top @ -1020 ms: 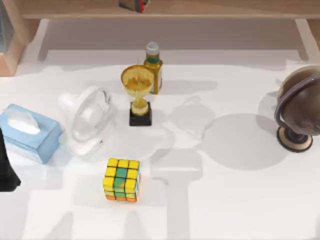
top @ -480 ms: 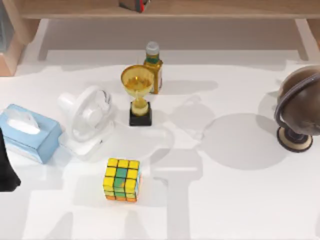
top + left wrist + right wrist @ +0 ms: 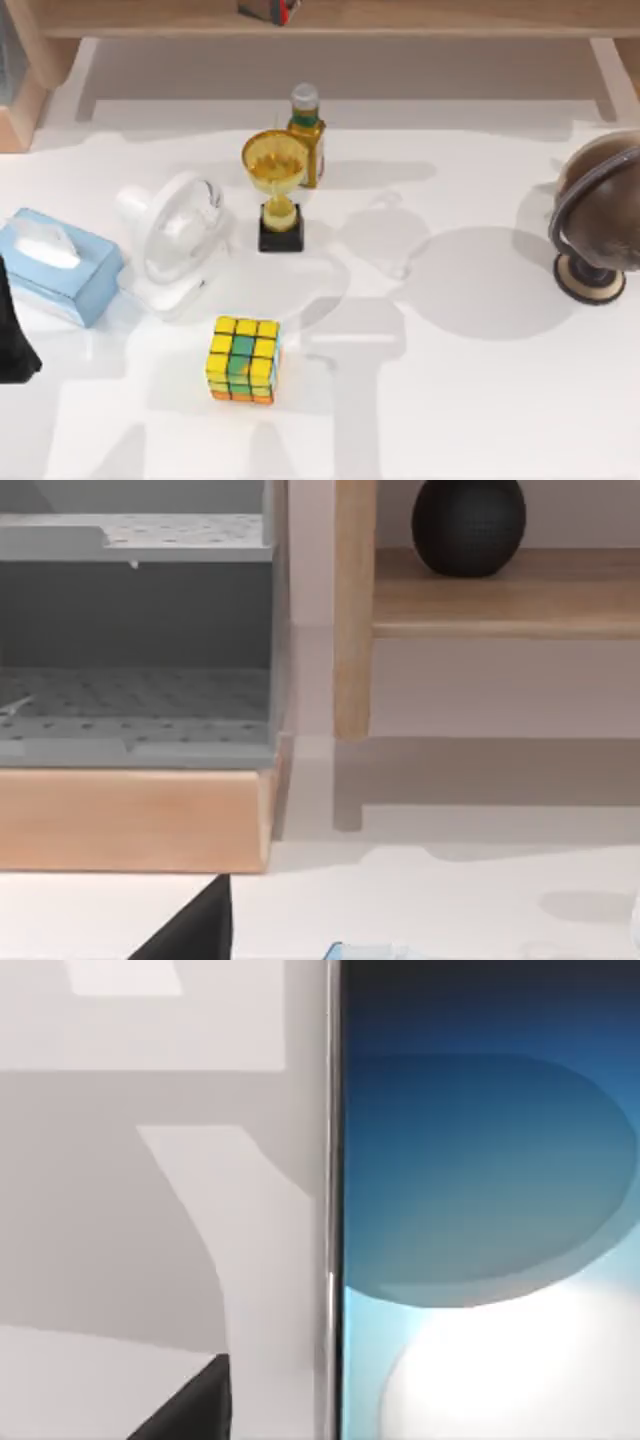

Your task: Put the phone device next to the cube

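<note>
The cube (image 3: 243,358), mostly yellow with green and orange tiles, sits on the white table (image 3: 480,400) left of centre near the front. The phone device (image 3: 490,1200) shows very close in the right wrist view: a dark blue screen with a pale round glow and a thin pale rim, lying flat on the white surface. A dark part of my right gripper (image 3: 190,1410) shows beside it. My left arm (image 3: 12,340) is a dark shape at the table's left edge, beside the tissue box.
A light blue tissue box (image 3: 55,265) and a white fan (image 3: 175,240) stand at the left. A gold trophy (image 3: 276,190) and a bottle (image 3: 306,135) stand behind the cube. A brown globe (image 3: 600,225) is at the right edge. A wooden shelf (image 3: 480,600) runs along the back.
The white fan's cage looks slightly turned and the faint shadows on the table have shifted a little. The cube and the left arm have not moved.
</note>
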Robot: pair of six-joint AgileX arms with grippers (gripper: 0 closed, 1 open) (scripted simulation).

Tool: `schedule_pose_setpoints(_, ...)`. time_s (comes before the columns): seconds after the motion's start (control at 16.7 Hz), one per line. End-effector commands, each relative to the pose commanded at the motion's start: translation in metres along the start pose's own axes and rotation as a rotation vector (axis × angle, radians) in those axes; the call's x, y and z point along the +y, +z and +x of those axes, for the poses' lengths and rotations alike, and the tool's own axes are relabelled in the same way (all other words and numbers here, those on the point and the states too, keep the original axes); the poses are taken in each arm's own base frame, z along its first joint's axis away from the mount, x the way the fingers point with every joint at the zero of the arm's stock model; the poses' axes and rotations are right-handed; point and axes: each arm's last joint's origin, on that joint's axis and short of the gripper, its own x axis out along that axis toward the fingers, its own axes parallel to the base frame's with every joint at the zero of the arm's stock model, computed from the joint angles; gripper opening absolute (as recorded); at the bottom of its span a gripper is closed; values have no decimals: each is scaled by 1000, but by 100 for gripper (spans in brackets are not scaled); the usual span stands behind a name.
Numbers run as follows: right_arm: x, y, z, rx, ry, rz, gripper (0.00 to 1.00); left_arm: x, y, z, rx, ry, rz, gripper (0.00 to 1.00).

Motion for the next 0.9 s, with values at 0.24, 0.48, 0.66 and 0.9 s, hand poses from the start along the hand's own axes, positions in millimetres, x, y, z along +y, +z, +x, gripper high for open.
schedule_pose_setpoints(0.24,0,-1,18,5,2,1,100,0,0,0,0,0,0,100)
schedule_pose_setpoints(0.48,0,-1,18,5,2,1,92,0,0,0,0,0,0,100)
schedule_pose_setpoints(0.66,0,-1,18,5,2,1,70,0,0,0,0,0,0,100)
schedule_pose_setpoints(0.9,0,-1,18,5,2,1,40,0,0,0,0,0,0,100)
